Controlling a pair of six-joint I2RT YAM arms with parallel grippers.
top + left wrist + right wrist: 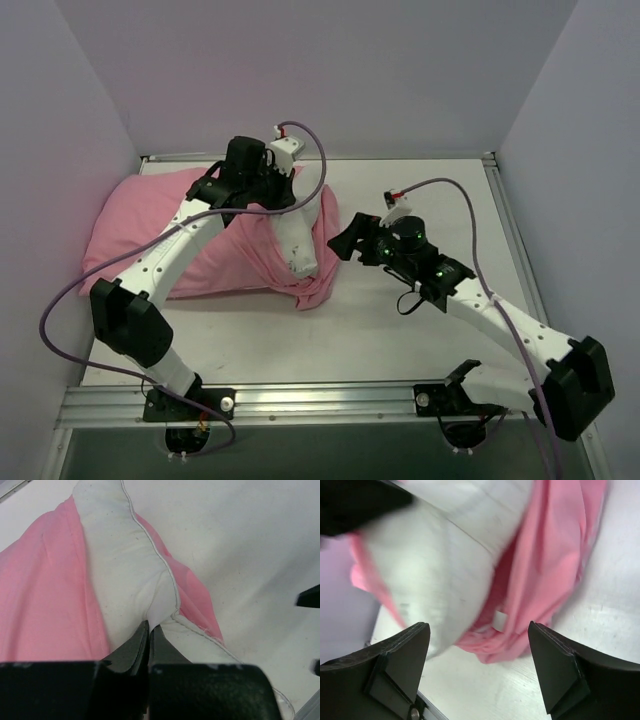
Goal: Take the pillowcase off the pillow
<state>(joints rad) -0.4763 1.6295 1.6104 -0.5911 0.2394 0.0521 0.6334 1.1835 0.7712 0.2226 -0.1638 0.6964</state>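
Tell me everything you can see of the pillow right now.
The pillow is off-white, plump, plain cloth with a piped seam along its edge. One end sticks out of the pink pillowcase; the rest is hidden inside it. The left gripper is shut on a pinch of its cloth near the seam, and that end looks held up. The right gripper is open just beside it, apparently not touching.

Off-white pillow (130,570), piped end bared and pinched in left hand (149,630), wrinkled pink pillowcase (45,605) gathered around it beyond that hand, close ahead of right hand (477,627).
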